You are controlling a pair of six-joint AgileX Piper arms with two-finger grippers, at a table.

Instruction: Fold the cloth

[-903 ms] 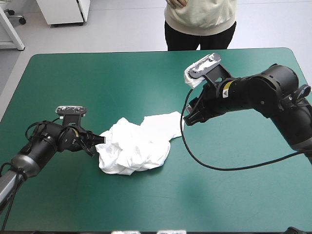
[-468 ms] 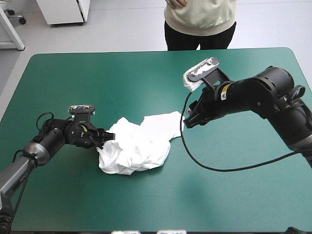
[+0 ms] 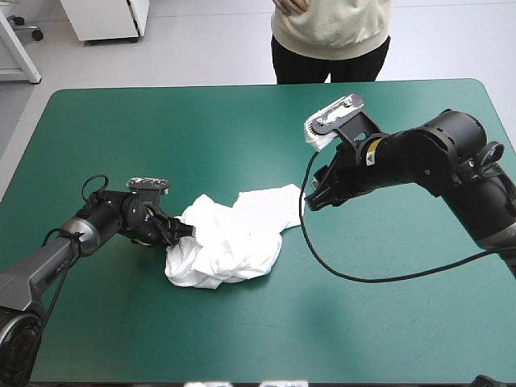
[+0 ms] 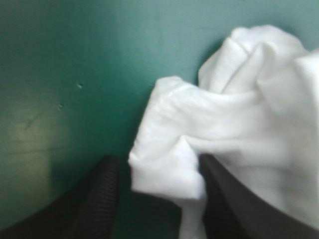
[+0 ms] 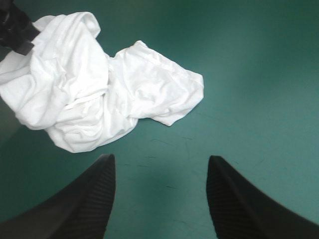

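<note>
No text, brand, number or sign can be read in any view. A small yellow sticker (image 3: 374,146) is seen on the right arm (image 3: 427,153), but its print is too small to be made out

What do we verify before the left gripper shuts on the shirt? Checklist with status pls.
1. Left gripper open: ok.
2. T-shirt fold between its fingers: ok, a bunched edge sits in the gap.
3. Which part that fold is, hem or sleeve: cannot tell.
4. Right gripper open: ok.
5. Right gripper at the cloth: not ok, the heap lies ahead of it, with only teal-green table between its fingers.
6. T-shirt spread flat: not ok, crumpled heap.
</note>
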